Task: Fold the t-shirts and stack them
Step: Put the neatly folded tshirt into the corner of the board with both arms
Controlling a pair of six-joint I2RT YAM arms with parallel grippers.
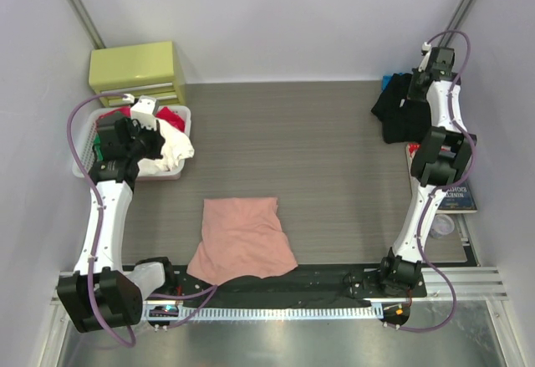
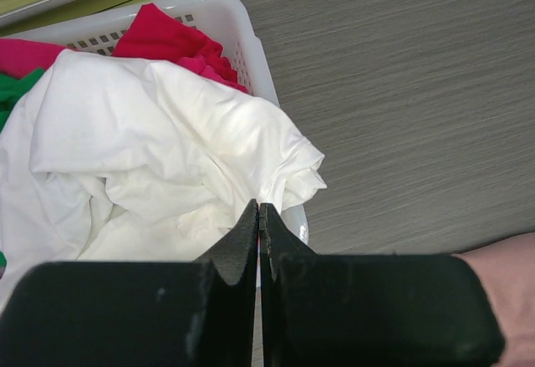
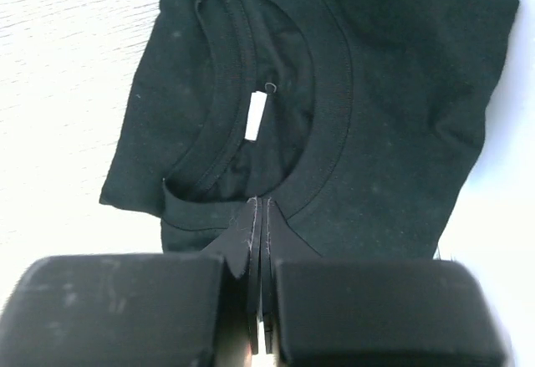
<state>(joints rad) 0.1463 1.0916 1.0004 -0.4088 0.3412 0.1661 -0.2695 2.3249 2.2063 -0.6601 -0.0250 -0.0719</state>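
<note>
The left gripper has its two black jaws pressed tight together, with nothing between them. It hangs over a white plastic basket at the left of the table. A crumpled white cloth fills the basket, and a red cloth lies behind it.

The right gripper also has its jaws shut tight, and I see no cloth pinched in them. It hangs just over the neck edge of a soft black cloth t-shirt. This shirt lies folded at the far right of the grey wood-look table. Its neck hole faces up, with a small white tag inside. The neck end points at the gripper.

A soft salmon-pink cloth t-shirt lies folded flat in the near middle of the table. Its long way runs from left to right, and the near end is wider.

Both shirts look light, floppy and easy to wrinkle. I think pinching two corners of one edge would work best, so the fold does not fall open.
</note>
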